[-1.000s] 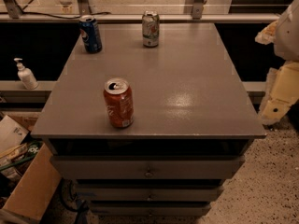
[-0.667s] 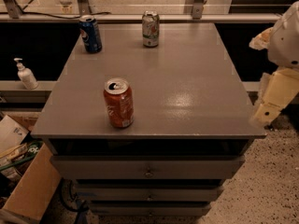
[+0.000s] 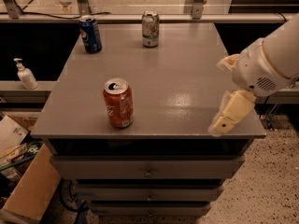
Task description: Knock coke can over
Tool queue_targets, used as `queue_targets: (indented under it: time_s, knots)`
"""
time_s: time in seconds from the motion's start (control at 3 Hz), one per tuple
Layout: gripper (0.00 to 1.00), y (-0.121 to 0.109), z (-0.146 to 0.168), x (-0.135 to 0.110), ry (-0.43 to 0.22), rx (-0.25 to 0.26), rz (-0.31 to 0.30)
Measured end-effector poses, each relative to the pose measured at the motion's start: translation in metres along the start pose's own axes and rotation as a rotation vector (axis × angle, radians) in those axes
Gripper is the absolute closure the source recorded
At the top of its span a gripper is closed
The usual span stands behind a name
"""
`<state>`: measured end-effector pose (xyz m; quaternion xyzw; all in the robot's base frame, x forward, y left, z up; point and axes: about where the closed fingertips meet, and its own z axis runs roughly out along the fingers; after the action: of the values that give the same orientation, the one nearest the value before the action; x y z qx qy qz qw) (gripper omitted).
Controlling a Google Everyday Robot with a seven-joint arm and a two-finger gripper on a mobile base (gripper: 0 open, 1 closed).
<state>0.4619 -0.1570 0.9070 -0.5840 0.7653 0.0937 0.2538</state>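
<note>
Standing upright towards the near left of the bench [image 3: 187, 78], the coke can [image 3: 118, 102] is untouched and well apart from the gripper [image 3: 223, 96]. The gripper hangs over the near right corner with jaws that look released and empty, probably because a sideways push needs no grasp. A blue can [image 3: 90, 33] and a silver-and-green can [image 3: 150, 29] stand at the far edge, clear of the likely path. Since a second ago the gripper has swung in from off the right side; all three cans are unmoved.
</note>
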Motion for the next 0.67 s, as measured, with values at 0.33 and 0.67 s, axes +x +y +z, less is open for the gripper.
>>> queue_targets:
  time_s: [0.33, 0.67]
  knots:
    - [0.00, -0.001, 0.037, -0.023, -0.138, -0.046, 0.036]
    - [0.00, 0.004, 0.057, -0.044, -0.252, -0.092, 0.070]
